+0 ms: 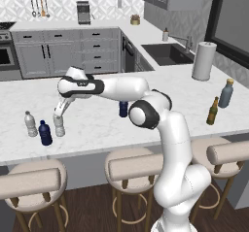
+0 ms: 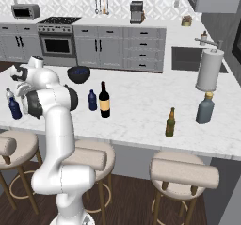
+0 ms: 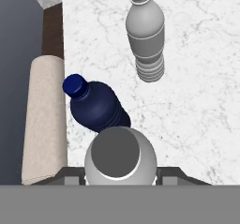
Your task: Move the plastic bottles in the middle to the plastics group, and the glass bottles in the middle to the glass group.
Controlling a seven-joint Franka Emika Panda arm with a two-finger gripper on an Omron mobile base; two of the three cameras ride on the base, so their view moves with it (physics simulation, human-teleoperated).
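One clear ribbed bottle, dark-grey-capped.

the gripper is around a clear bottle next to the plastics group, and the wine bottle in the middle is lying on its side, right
Not quite. The wine bottle stands upright in the middle of the counter, as the right base view shows. The rest holds: the gripper is around a clear bottle beside the dark blue bottle and the other clear bottle of the plastics group.

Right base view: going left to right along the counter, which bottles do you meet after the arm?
Dark blue bottle → black wine bottle → amber beer bottle → grey-blue bottle.
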